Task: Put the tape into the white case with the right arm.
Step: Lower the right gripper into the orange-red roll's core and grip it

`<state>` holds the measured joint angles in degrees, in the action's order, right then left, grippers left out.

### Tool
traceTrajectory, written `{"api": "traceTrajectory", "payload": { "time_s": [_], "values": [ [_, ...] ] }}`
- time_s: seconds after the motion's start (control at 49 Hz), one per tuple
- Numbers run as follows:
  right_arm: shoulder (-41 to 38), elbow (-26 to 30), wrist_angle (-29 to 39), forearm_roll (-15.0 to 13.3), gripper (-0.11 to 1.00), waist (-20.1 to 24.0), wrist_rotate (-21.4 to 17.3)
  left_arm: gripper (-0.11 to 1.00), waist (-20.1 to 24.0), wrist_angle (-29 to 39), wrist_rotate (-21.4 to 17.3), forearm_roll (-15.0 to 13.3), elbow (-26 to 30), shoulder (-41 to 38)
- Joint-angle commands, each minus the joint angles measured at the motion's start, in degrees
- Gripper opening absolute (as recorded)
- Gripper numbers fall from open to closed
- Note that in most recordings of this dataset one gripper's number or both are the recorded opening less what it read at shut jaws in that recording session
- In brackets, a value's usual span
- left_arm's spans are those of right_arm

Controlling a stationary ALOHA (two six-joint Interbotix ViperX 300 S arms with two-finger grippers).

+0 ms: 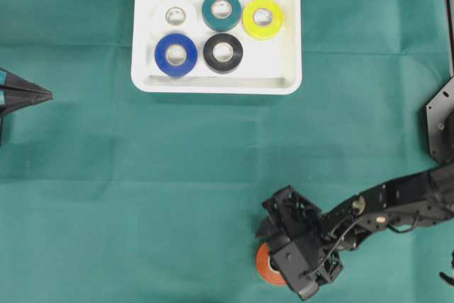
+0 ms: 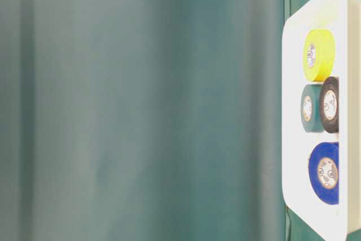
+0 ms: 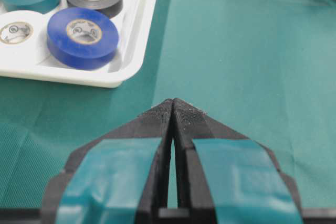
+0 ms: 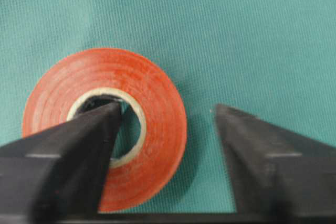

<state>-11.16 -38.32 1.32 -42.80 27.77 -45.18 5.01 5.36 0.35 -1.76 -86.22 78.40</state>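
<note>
Green cloth covering the worktop, with faint fold creases running across it. Five tape rolls lying flat inside the white case. Far row, left to right in the overhead view: white roll, teal roll, yellow roll. Near row: blue roll, black roll.

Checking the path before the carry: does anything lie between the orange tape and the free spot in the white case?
Nothing visible does. The orange tape lies on bare green cloth under the right tool. In the white case, the spot right of the black roll is free.
</note>
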Motion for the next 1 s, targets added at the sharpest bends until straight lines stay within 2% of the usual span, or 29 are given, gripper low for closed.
{"api": "traceTrajectory", "payload": {
  "time_s": [0.0,0.061,0.102,0.489,0.653,0.856,0.979],
  "values": [
    [0.5,1.5,0.4,-0.1,0.16,0.1,0.1,0.00,0.2,-0.5,0.0,0.0,0.6,-0.4],
    [0.5,2.1,0.4,-0.1,0.05,0.3,0.1,0.00,0.2,-0.5,0.0,0.1,0.6,-0.5],
    [0.6,2.5,0.8,-0.1,0.02,0.4,0.1,0.00,0.2,-0.5,0.0,0.1,0.6,-0.4],
    [1.4,3.0,3.1,0.1,0.02,0.9,-0.2,0.00,0.2,-0.5,0.0,0.1,0.6,-0.4],
    [3.6,3.3,3.3,1.1,0.02,1.3,-0.6,0.00,0.2,-0.5,0.0,0.1,0.6,-0.4],
    [6.7,3.6,7.5,1.7,0.01,1.6,-1.5,0.00,0.2,-0.5,0.0,0.1,0.6,-0.5],
    [7.8,3.9,10.5,3.2,0.01,1.8,-1.5,0.00,0.2,-0.5,0.0,0.1,0.6,-0.4]
  ]
}}
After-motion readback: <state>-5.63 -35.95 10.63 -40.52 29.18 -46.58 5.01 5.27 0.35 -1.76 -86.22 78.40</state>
